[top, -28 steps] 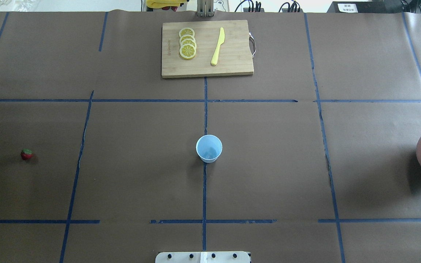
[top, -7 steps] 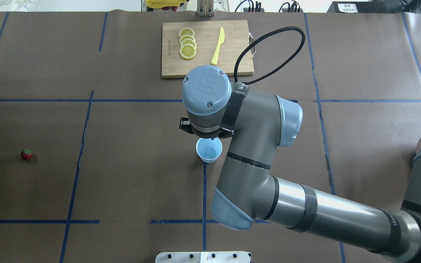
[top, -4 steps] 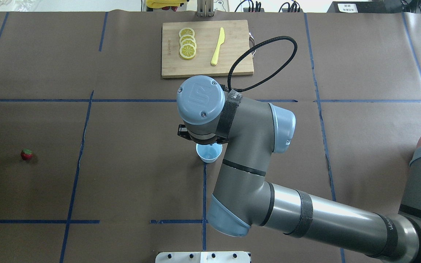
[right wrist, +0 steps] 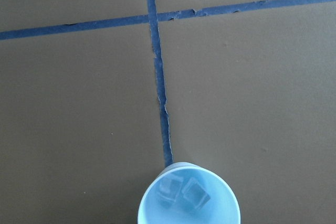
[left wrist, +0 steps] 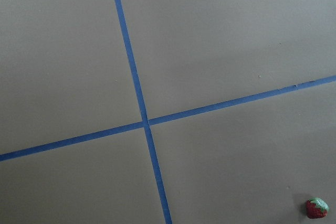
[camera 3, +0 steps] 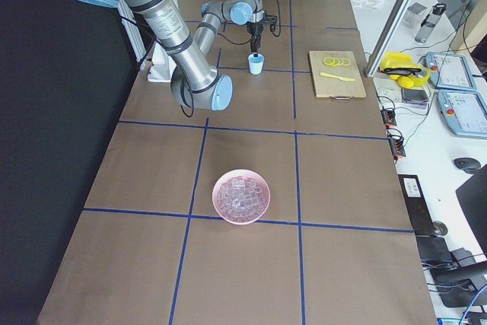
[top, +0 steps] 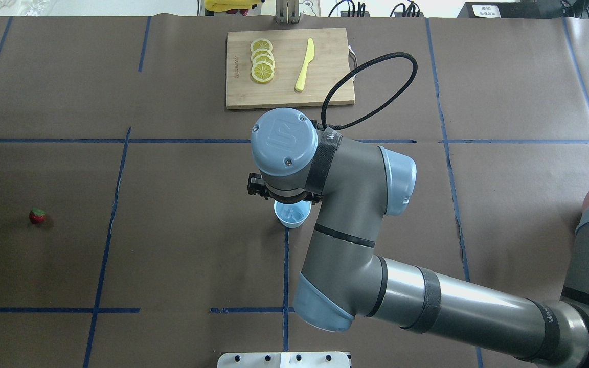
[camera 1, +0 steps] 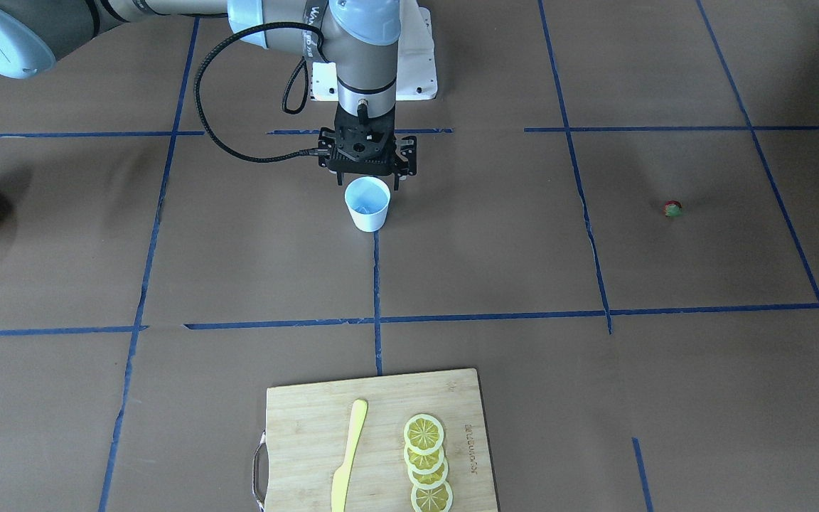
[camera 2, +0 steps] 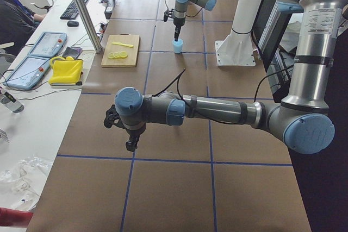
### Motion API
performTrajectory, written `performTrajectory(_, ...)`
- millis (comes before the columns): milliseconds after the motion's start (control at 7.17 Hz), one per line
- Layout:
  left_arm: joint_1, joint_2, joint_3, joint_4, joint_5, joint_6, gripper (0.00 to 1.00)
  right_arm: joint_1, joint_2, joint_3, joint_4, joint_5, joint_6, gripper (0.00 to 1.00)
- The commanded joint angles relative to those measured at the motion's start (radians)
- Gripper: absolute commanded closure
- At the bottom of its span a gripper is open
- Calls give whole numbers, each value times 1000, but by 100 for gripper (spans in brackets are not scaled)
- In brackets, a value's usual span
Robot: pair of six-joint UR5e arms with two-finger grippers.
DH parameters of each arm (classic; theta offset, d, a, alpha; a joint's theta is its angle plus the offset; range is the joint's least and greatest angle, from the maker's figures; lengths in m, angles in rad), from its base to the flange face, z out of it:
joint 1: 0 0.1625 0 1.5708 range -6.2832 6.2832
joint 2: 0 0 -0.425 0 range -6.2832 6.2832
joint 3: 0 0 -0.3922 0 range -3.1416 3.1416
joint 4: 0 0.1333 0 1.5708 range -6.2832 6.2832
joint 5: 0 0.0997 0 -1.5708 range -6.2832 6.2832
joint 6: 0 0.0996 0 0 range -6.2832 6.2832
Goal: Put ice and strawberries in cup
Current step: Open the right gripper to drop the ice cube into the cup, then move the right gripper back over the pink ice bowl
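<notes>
The right hand (camera 1: 370, 183) is held just above the cup (camera 1: 367, 206), released, with its jaws set apart. Two cubes of ice (right wrist: 195, 192) are seen inside the cup, which is stood upright at the middle of the surface (top: 182, 255). The left hand (camera 2: 131, 145) is hung low over the surface; it is released. The strawberry (top: 37, 216) is seen lying on the surface, well apart from the cup, toward the robot's left. More ice is heaped in the pink bowl (camera 3: 215, 192), far to the robot's right.
</notes>
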State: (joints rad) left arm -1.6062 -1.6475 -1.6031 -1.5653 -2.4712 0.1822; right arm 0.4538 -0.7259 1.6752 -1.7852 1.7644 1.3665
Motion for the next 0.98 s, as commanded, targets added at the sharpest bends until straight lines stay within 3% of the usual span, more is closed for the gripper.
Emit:
performTrajectory(0, 0, 0, 0, -1, 0, 0, 0, 66, -54, 56, 3, 32, -112, 1)
performTrajectory(139, 0, 0, 0, -1, 0, -1, 0, 119, -155, 152, 4, 90, -194, 1)
performTrajectory(418, 0, 0, 0, -1, 0, 0, 0, 218, -409, 362, 15, 121, -405, 1)
performTrajectory(558, 0, 0, -1, -1, 0, 0, 0, 262, -500, 395, 58, 160, -465, 1)
performTrajectory(837, 0, 0, -3, -1, 0, 0, 0, 383, -773, 391, 354, 278, -590, 1)
